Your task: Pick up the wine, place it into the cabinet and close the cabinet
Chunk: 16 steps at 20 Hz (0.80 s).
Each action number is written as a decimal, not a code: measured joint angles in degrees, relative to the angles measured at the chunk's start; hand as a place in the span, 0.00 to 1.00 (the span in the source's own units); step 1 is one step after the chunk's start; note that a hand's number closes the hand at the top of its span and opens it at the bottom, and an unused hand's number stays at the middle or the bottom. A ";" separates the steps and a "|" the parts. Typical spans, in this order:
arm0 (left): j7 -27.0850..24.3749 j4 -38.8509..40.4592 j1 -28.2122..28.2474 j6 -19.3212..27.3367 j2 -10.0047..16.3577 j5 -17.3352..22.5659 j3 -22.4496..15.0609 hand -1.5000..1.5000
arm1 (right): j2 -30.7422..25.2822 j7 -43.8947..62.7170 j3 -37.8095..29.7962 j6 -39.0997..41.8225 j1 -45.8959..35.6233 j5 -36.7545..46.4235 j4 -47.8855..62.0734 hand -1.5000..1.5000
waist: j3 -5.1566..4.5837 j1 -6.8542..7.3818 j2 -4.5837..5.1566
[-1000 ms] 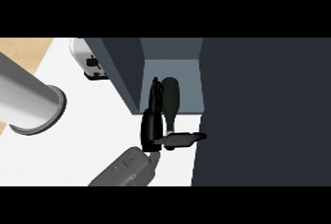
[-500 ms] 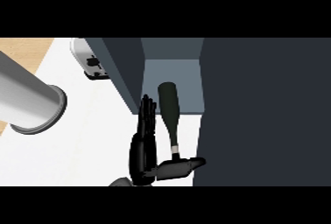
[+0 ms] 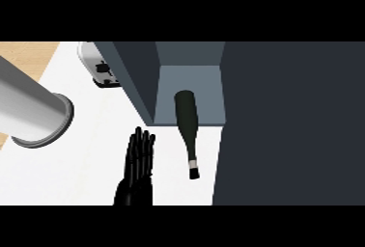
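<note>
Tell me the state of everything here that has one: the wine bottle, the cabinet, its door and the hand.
wine bottle: lying down, base end inside the cabinet, neck sticking out toward the robot, not held.
cabinet: open.
cabinet door: swung out, at the view's right.
right hand: open, fingers straight, beside the bottle's neck and apart from it.

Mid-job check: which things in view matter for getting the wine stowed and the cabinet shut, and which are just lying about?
Part of the job:
cabinet, open
wine bottle, lying with its base inside, neck sticking out
right hand, fingers straight, beside the bottle, not touching it

Just lying about:
grey-and-black appliance, left of the cabinet
</note>
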 measured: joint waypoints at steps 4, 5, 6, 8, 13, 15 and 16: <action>-0.43 -4.97 4.42 -2.43 4.60 -0.56 -1.19 0.00 | -0.50 0.78 1.08 2.24 1.41 -0.95 0.02 1.00 | 0.02 -0.07 -0.01; -0.31 -7.11 5.69 -3.17 6.54 -0.42 -1.01 0.00 | -0.58 0.80 1.32 2.74 1.58 -1.08 0.10 1.00 | 0.02 -0.01 -0.01; -0.26 -8.60 6.82 -4.08 8.15 -0.31 -0.82 0.00 | -0.55 0.49 1.70 3.27 1.98 -1.14 0.20 1.00 | 0.01 0.00 0.00; 0.11 -10.51 7.91 -6.48 10.91 0.45 0.62 0.00 | -0.41 0.93 3.55 3.69 2.36 -1.17 0.07 1.00 | 0.00 -0.08 0.00; 0.28 -15.03 11.58 -11.08 16.56 2.26 4.60 0.00 | -0.48 1.01 5.85 5.42 4.26 -1.66 -0.17 1.00 | -0.03 -0.10 0.01; -0.41 -16.64 13.88 -12.48 18.29 2.99 5.73 0.00 | 0.17 1.39 7.63 5.77 6.17 -2.01 -0.15 1.00 | -0.02 -0.06 -0.02; -0.66 -16.41 13.97 -13.65 18.92 3.96 7.43 0.00 | 0.52 1.56 8.53 5.94 7.22 -2.21 -0.14 1.00 | -0.02 -0.15 0.00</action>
